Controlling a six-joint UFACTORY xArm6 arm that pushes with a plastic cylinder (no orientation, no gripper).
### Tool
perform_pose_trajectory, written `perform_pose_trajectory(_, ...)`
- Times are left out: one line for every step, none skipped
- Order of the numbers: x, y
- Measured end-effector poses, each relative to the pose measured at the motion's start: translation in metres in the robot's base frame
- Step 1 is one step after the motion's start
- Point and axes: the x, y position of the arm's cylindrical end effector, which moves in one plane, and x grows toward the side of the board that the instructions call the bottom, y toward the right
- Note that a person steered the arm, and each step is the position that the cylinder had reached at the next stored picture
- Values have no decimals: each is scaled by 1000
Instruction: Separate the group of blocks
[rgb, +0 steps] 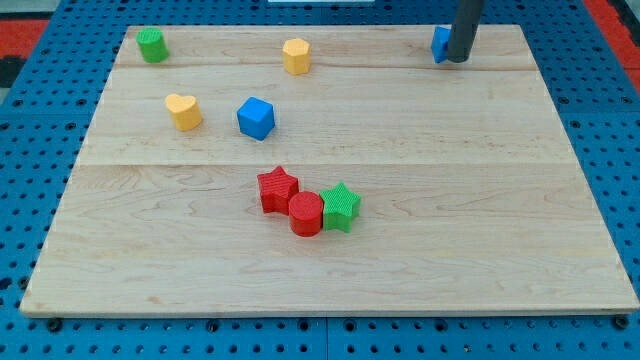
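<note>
Your rod stands upright at the far right of the board (560, 200), my tip (456, 59) down on the wood; it has nothing to spread or pinch. It touches and half hides a blue block (439, 44), shape unclear. The group sits near centre, well apart from the tip: red star (277, 189), red cylinder (306, 214), green star (342, 207), all touching.

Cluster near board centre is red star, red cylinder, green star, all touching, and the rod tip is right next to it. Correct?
Not quite. The cluster is as you say: red star block, red cylinder block and green star block touching. But my tip is far away at the view's top right, against a blue block it partly hides, as the camera view shows.
</note>
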Motion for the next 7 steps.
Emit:
perform_pose_trajectory(57,0)
perform_pose_trajectory(97,-44)
perform_pose_trajectory(97,-52)
perform_pose_trajectory(97,-52)
perform_pose_trajectory(97,-76)
perform_pose_trajectory(91,-128)
perform_pose_trajectory(86,-186)
